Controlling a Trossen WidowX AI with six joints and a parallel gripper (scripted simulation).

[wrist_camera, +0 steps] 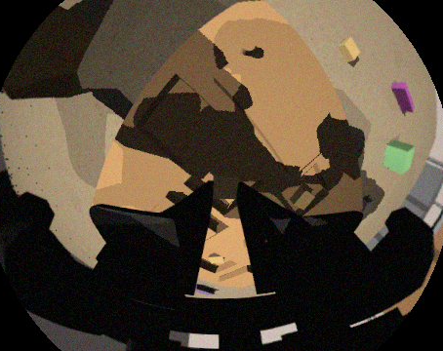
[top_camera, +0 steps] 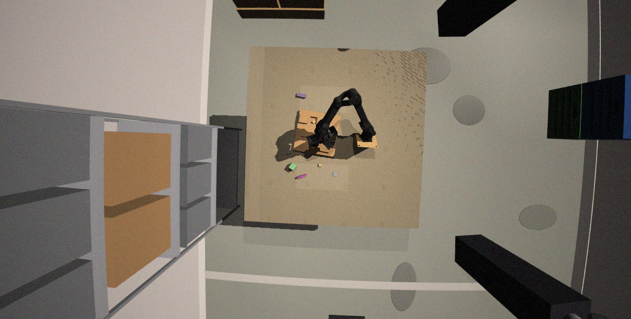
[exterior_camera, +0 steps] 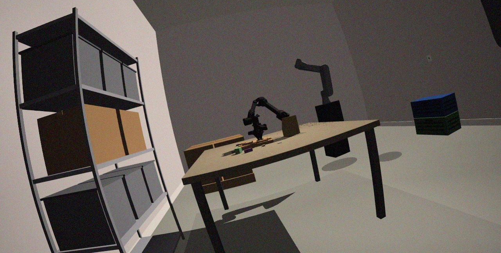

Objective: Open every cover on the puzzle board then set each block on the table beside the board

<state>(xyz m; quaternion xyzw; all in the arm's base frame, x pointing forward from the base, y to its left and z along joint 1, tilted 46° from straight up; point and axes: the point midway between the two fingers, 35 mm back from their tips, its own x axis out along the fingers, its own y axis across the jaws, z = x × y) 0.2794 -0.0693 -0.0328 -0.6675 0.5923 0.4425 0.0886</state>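
Note:
The tan puzzle board (top_camera: 304, 113) (wrist_camera: 290, 88) lies under the arm, partly in shadow. My gripper (exterior_camera: 259, 139) (wrist_camera: 224, 186) points down at it, shut on a small tan block (wrist_camera: 225, 191) in shadow. Whether this block is clear of its well is hidden. Another pale block (top_camera: 313, 120) (wrist_camera: 216, 259) sits in a square well, and an olive-looking block (wrist_camera: 304, 200) shows in a further opening. Green (top_camera: 292, 166) (exterior_camera: 238, 150) (wrist_camera: 398, 158), magenta (top_camera: 301, 176) (exterior_camera: 247, 150) (wrist_camera: 402, 97), yellow (top_camera: 319, 165) (wrist_camera: 349, 50), pale grey (top_camera: 334, 174) and purple (top_camera: 300, 95) blocks lie off the board. Shadow and the arm hide some cover positions.
The arm's base stands on a wooden box (top_camera: 367, 144) (exterior_camera: 290, 126) to the board's right in the top view. A small grey piece (top_camera: 289, 151) lies in shadow by the board's left edge. A shelf rack (exterior_camera: 80, 87) stands beside the table (exterior_camera: 280, 151).

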